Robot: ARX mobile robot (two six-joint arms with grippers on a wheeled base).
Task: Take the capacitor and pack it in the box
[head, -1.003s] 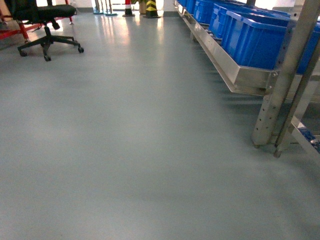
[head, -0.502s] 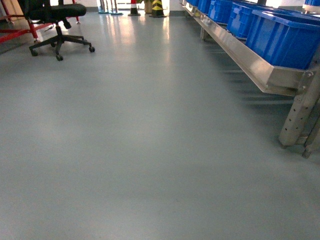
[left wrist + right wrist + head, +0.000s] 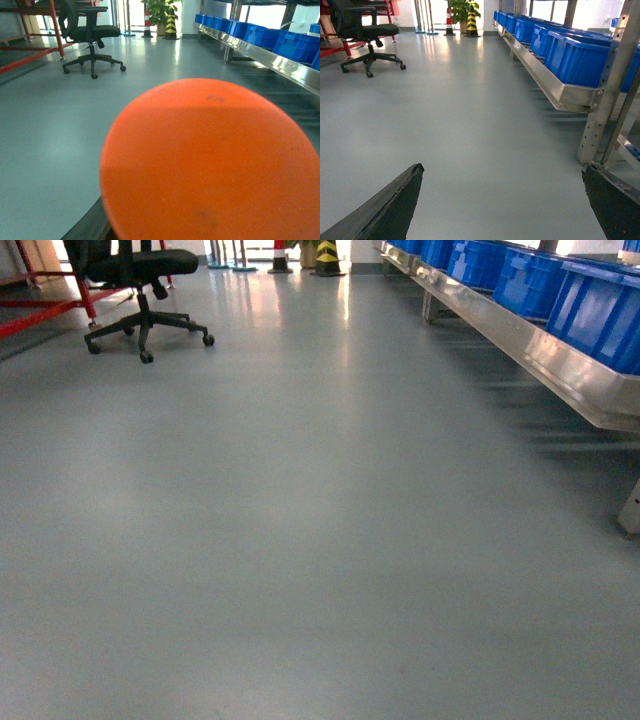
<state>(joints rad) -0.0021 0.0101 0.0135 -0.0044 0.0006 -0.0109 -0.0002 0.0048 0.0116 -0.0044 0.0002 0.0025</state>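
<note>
Head view: a glossy grey floor (image 3: 300,540) fills most of the frame; neither a capacitor nor the pale pink plastic box is seen in any view, so their place cannot be told.
Risk, steel shelving rack (image 3: 555,90): it stands close on the right in the right wrist view; its upright post could be struck by the base or the right arm if a turn is cut tight.
Risk, black swivel office chair (image 3: 140,280): it stands on castors at the far left and could be clipped or pushed if the path is taken that way.
Risk, round orange disc (image 3: 215,165): most of the left wrist view is blocked by it, so a small part could be missed or mis-aimed on that side.
Risk, wrong container: the blue plastic bins (image 3: 575,55) could be mistaken for the box.
Right gripper (image 3: 502,170): the jaws are spread wide, with nothing between them.
Left gripper: only one dark finger (image 3: 89,228) is shown beneath the disc; the state of the jaws cannot be told.
Count, racks: one.
Count, blue bins: at least four in a row; the far end cannot be counted.
Count, chairs: one.
Count, orange discs: one.
Count, boxes: none seen.
Count, capacitors: none seen.
</note>
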